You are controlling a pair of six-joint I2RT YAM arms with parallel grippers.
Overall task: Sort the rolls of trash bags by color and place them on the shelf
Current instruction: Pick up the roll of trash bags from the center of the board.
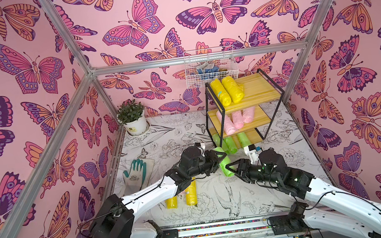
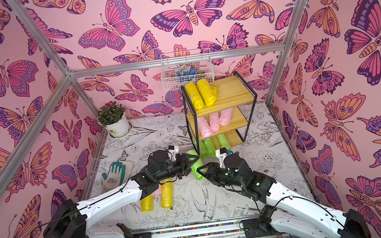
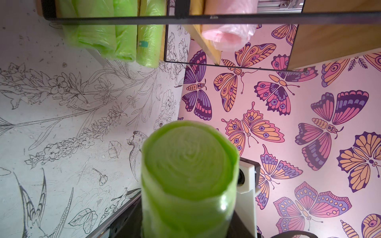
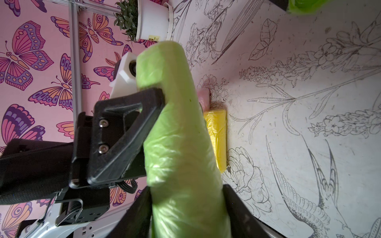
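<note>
While the left gripper [image 1: 219, 160] clamps a lime green roll [image 1: 224, 164] of crinkly film, its black wedge-shaped fingers [image 4: 123, 131] denting the soft cylinder, the roll stands tilted between the two arms, just in front of the shelf [image 1: 258, 87]; the right gripper [image 1: 231, 170] straddles the roll's lower end, its fingers [image 4: 239, 208] lying close along both sides, though whether they press the film cannot be told; the left wrist view shows the roll's flat end as a tight spiral of layers; the shelf is a stepped rack of pale ribbed wooden boards in a thin black metal frame; two glossy yellow rolls [image 1: 227, 91] lie side by side on the top board, three pale pink rolls [image 1: 235, 120] on the middle one, three green rolls [image 1: 229, 144] on the lowest, their ends jutting past its front edge; on the table [image 1: 277, 183], partly under the left arm, lie two loose yellow rolls [image 1: 181, 197] with a pink roll [image 4: 203, 99] between them; a grey knit glove [image 1: 136, 173] with teal coated fingers lies flat near the left wall.
</note>
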